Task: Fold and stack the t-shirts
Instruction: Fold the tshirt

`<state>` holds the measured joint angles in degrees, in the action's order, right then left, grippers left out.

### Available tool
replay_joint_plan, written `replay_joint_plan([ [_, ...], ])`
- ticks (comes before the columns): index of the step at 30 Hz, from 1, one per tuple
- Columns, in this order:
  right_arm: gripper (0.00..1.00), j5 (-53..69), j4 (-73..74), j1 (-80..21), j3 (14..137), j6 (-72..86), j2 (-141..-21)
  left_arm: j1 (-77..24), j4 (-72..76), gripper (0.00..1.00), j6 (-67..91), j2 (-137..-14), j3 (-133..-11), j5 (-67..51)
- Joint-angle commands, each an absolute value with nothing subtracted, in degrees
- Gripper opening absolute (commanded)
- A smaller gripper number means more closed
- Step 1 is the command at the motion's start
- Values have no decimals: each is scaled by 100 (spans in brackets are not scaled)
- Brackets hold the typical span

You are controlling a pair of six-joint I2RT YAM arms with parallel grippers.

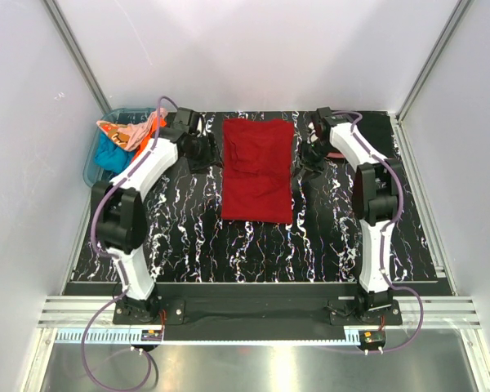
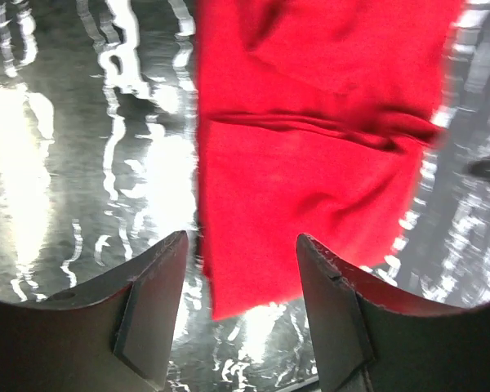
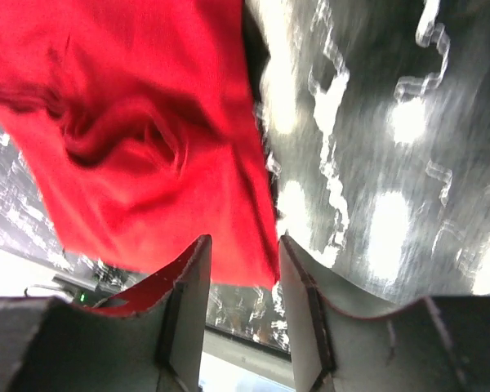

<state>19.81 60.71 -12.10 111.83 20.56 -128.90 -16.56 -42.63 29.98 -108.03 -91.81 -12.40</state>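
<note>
Black marbled table (image 1: 188,237), white walls (image 1: 253,57), red t-shirt (image 1: 257,167)

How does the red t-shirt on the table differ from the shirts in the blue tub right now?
The red t-shirt lies spread flat in a rough rectangle on the table; the tub shirts sit crumpled in a heap in the blue tub. The red t-shirt is one colour; the tub shirts show teal, orange and pink. The left gripper and right gripper flank the red t-shirt, not the tub shirts. Both are soft cloth.
</note>
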Motion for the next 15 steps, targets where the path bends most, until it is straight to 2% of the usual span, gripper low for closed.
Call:
replay_joint_plan([
  [1,46,2283,5784,-1187,10715,2013,-12147,-1722,-3736,60,2918,-10494,-8711,-1932],
  [5,47,2689,5503,-1256,10337,2153,-12164,-1775,-3437,60,2901,-10424,-8254,-2179],
  [11,44,3269,5098,-1468,10354,2443,-12436,-1819,-2524,54,3084,-10503,-7902,-3057],
  [15,38,3524,4826,-1521,10494,2751,-12734,-1863,-2022,51,3410,-10775,-7945,-3454],
])
